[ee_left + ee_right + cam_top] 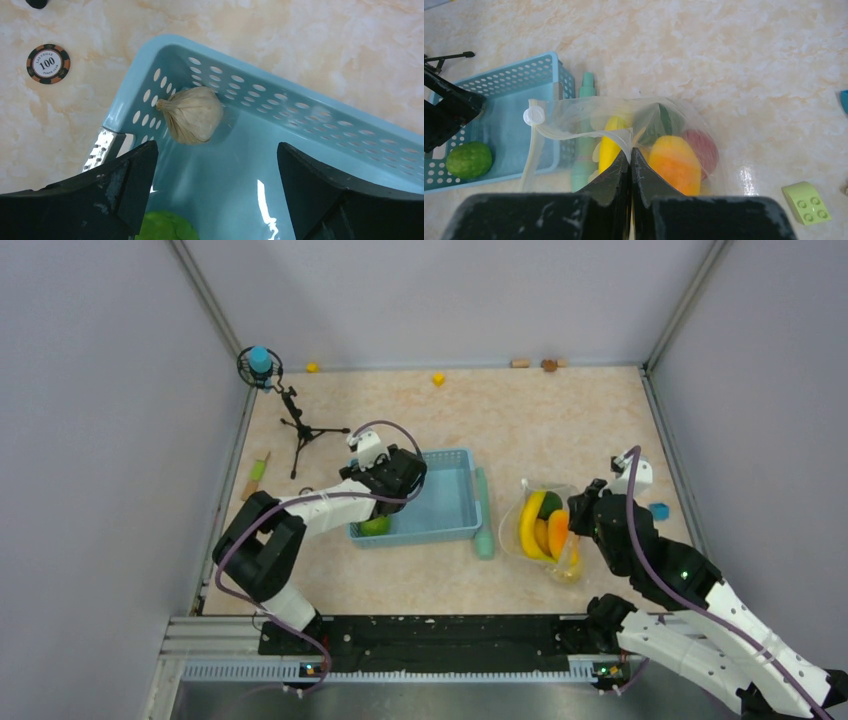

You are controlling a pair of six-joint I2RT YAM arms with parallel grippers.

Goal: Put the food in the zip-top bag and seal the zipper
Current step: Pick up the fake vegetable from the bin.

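On the tabletop [450, 410], the light-blue basket [450, 498] is sitting left of the zip-top bag [569, 117], where a banana [610, 145] and other food are lying. The right gripper [630, 155] is pinching the bag's rim, fingers pressed together, probably to hold the mouth open. The left gripper [217, 150] is hovering over the basket, fingers spread, seemingly targeting a garlic bulb [191, 115] that only its wrist view is showing, beside a green fruit [469, 160].

Bright, even light; glare streaks the basket [300, 115] floor.
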